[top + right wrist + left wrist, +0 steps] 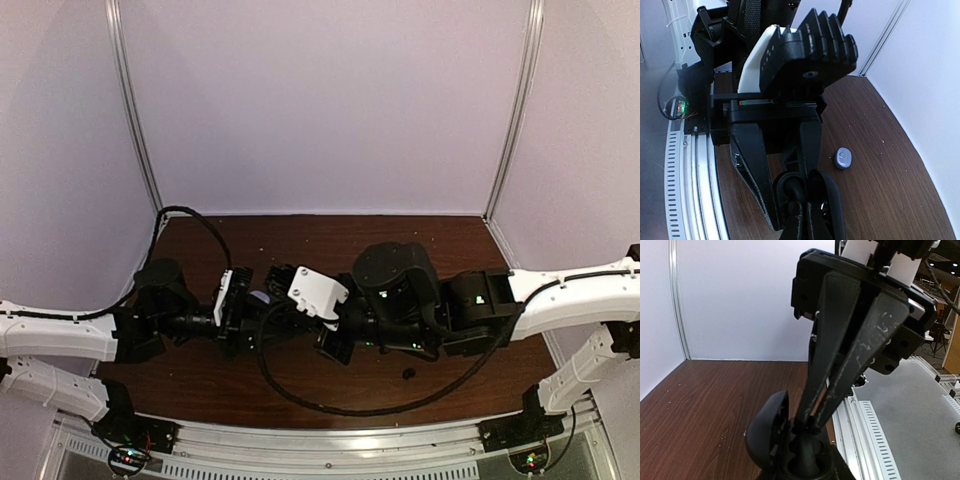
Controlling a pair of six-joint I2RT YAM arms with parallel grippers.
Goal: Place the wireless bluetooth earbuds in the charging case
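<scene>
The charging case (765, 432) looks dark here, and its hinged lid (836, 200) stands open. My left gripper (790, 192) is shut on the case, one finger on each side of it, holding it above the table. From the opposite side, my right gripper (812, 426) comes in. Its two fingertips are pressed together, shut, right at a well of the case. I cannot see anything between them. A pale-purple oval thing, too big for an earbud, lies on the wooden table beside the case. In the top view both wrists meet at mid-table and hide the case.
The brown wooden table (330, 240) is walled in white at the back and sides. A slotted metal rail (875, 440) runs along its near edge. A black cable (330, 405) loops over the near part of the table, with a small dark speck (408, 373) beside it.
</scene>
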